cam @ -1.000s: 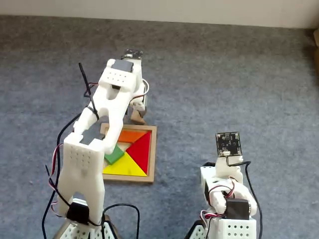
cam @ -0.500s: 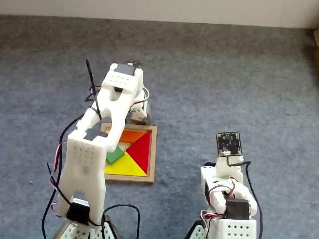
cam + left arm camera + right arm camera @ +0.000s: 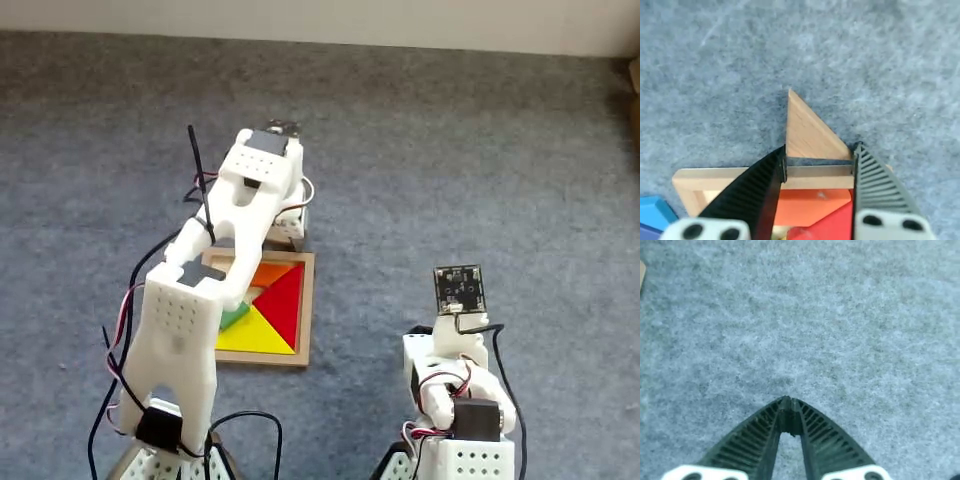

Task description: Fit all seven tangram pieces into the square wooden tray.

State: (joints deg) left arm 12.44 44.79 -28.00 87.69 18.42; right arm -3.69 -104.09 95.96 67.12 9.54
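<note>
Grey carpet (image 3: 480, 150) covers the whole surface. The square wooden tray (image 3: 308, 300) lies left of centre, with the green piece (image 3: 232, 318), orange piece (image 3: 270, 273), yellow piece (image 3: 255, 335) and red piece (image 3: 285, 300) inside it. A blue piece (image 3: 652, 212) sits just outside one tray corner. At the tray's far rim, the left gripper (image 3: 820, 150) straddles the wooden triangle (image 3: 805, 132), one finger at each base corner. The triangle sits just beyond the rim. Well right of the tray, the right gripper (image 3: 790, 406) is closed on nothing, fingertips meeting over bare carpet.
</note>
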